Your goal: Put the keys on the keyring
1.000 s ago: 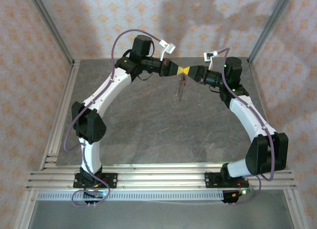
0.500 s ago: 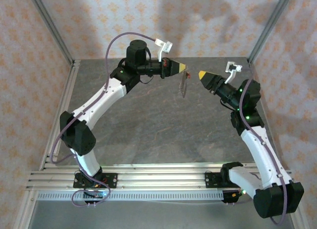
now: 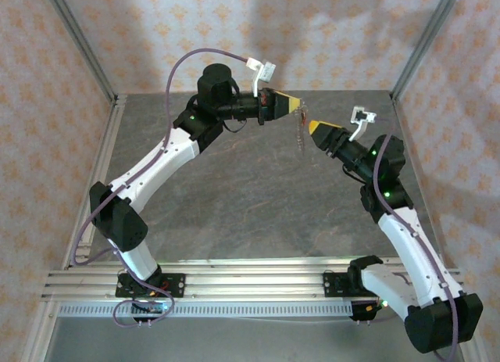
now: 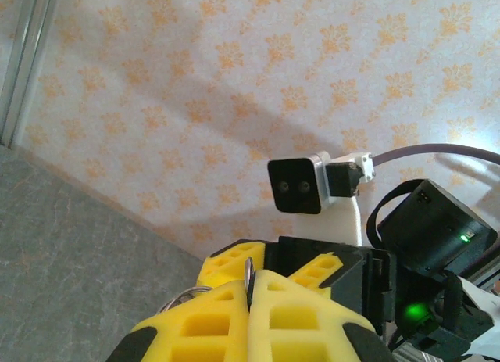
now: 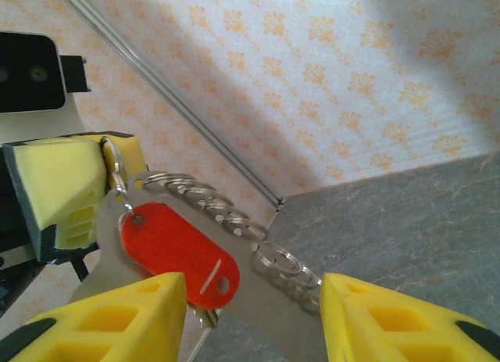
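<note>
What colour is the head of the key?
Bright red; the right wrist view shows the key best.

- Your key (image 5: 176,252) head: red plastic, glossy, smooth.
- keyring (image 5: 233,218) rings: bright metal, shiny.
- left gripper (image 4: 250,288) pads (image 4: 195,331): yellow foam, matt, pitted.
- table (image 3: 234,198): grey, stone-look, matt.
- wall (image 3: 156,34): you've got patterned paper, matt.

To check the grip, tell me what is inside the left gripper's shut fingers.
A silver ring is pinched between the left gripper's yellow pads, and the red key hangs from it. The pads cover how far in the ring reaches.
</note>
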{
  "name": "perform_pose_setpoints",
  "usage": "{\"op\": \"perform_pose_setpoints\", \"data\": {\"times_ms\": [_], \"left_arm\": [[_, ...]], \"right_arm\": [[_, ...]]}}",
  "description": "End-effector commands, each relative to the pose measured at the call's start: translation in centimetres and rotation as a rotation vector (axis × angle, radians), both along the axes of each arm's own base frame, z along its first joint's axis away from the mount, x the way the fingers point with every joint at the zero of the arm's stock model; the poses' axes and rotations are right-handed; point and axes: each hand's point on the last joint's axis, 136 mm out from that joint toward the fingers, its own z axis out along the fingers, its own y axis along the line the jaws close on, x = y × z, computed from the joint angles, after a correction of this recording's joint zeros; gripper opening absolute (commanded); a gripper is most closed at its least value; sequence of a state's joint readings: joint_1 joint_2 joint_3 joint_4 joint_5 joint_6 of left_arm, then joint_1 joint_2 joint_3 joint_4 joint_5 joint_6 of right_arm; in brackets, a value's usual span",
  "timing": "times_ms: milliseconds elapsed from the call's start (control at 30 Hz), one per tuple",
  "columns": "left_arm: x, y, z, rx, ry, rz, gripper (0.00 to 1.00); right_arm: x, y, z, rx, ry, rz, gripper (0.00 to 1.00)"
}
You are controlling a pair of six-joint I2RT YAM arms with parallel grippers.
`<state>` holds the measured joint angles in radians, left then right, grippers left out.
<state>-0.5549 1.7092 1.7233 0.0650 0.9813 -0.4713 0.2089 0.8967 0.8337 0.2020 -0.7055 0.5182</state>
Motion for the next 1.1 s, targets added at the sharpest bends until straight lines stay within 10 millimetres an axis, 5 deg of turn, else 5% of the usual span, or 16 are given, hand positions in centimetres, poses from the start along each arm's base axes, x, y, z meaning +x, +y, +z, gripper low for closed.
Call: {"op": "perform_pose_setpoints", "data": {"times_ms": [0, 500, 867, 1067], "left_arm": [[-0.8, 0.4, 2.0, -0.040, -0.061, 0.008, 0.00], [-0.9, 0.3, 1.8, -0.038, -0.056, -0.001, 0.00], [-1.0, 0.3, 2.1, -0.040, -0.059, 0.000, 0.00], [-1.0, 0.2, 2.1, -0.039, -0.060, 0.001, 0.00]], "right_arm": [[-0.6, -0.6, 2.3, 0.008, -0.101, -0.035, 0.47], [-0.3, 1.4, 6.6, 0.091, -0.165, 0.101, 0.38], [-0.3, 3.2, 6.6, 0.087, -0.159, 0.189, 0.28], [-0.5, 3.5, 6.0, 0.074, -0.149, 0.199, 0.12]]}}
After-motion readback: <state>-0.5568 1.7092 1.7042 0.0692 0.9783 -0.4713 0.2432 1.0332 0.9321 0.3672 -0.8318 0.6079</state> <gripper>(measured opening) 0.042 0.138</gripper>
